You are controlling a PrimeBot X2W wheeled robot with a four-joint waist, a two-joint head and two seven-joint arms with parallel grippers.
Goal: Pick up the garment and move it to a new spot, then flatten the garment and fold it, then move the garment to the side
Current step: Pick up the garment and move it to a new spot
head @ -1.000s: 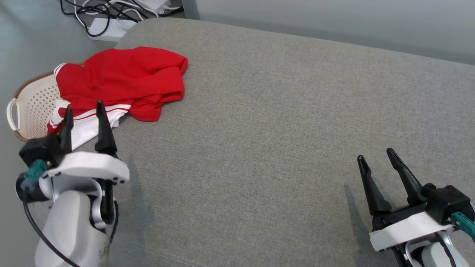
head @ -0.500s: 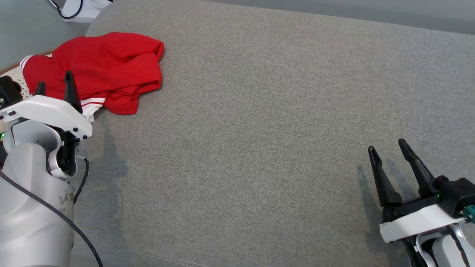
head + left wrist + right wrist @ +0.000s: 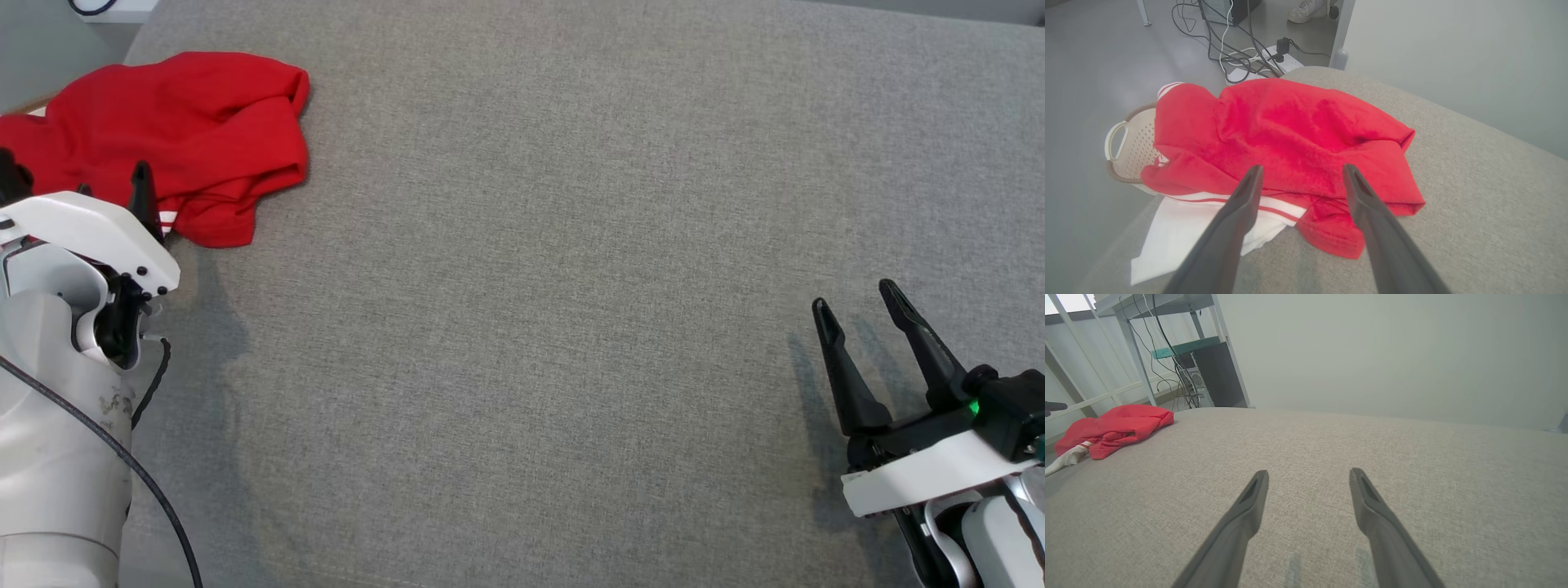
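Red-and-white garment (image 3: 163, 139), crumpled, far left corner of grey cushion (image 3: 531, 286), left part draped over perforated basket (image 3: 1126, 155), left gripper (image 3: 1302, 171) fingers spread, at garment's near edge, right gripper (image 3: 852, 294) fingers spread, near right over cushion.

Even soft light, perhaps slight blur

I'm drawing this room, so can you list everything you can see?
garment: one, red and white, cushion's far left corner
cushion: one, grey, under the garment
basket: one, cream, off the cushion's edge, partly under the garment
cables: several, black and white, floor
power strip: one, white, among the cables
shoe: one, white, floor, far back
computer: one, dark, beyond the cushion
left hand: one, dark, open, by the garment
right hand: one, dark, open, over bare cushion
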